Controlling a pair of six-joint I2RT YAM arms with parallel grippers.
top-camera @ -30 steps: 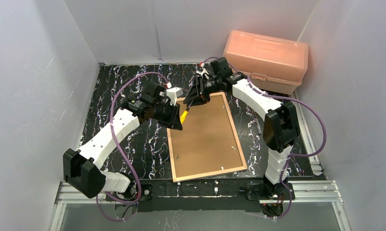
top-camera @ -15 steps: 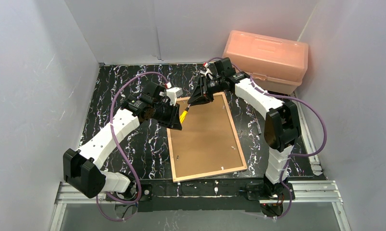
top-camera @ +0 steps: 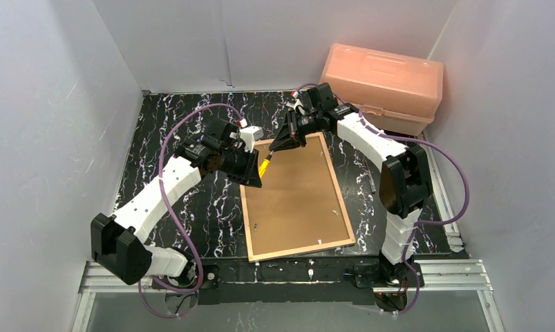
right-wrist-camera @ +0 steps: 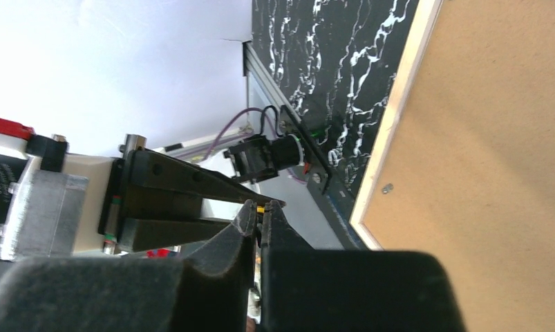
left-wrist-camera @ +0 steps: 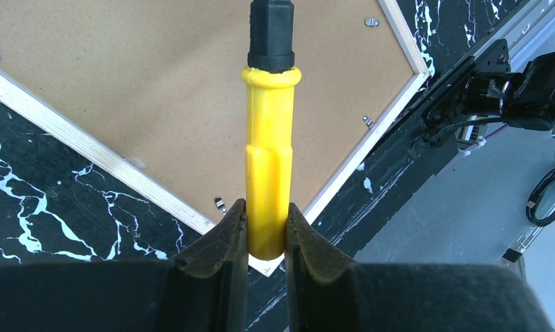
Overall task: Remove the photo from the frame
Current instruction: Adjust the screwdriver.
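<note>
Large flat rectangular frame point(top-camera: 303, 250) with light wood edges is laid face down around the middle of the black white-veined marble table point(top-camera: 139, 138), long sides running near to far, slightly skewed. Only the plain brown backing board point(top-camera: 295, 197) is seen inside the wood border; the photo is hidden under it. Small metal retaining tabs point(left-wrist-camera: 219, 205) are seen along the inner wood edge in the left wrist view; whether they are turned over the board or off it cannot be told. Left gripper point(left-wrist-camera: 266, 207) is held over the frame's left edge towards the far end, fingers clamped on the yellow plastic handle of a tool point(left-wrist-camera: 268, 152). The handle is pointed away from the wrist over the backing board and is ended in a black collar point(left-wrist-camera: 272, 31) that is cut off by the top of the view. Whether the tool is touching the board cannot be told. Right gripper point(right-wrist-camera: 260, 211) is held above the frame's far-left corner, just beyond the tool's far end, tips angled down and towards the left gripper. Its fingers are drawn nearly together with only a thin slit between them. A small speck of yellow is seen just past the tips; whether anything is pinched cannot be told. A pale pink plastic lidded box point(top-camera: 381, 83) is set at the far right corner of the table, apart from the frame.
</note>
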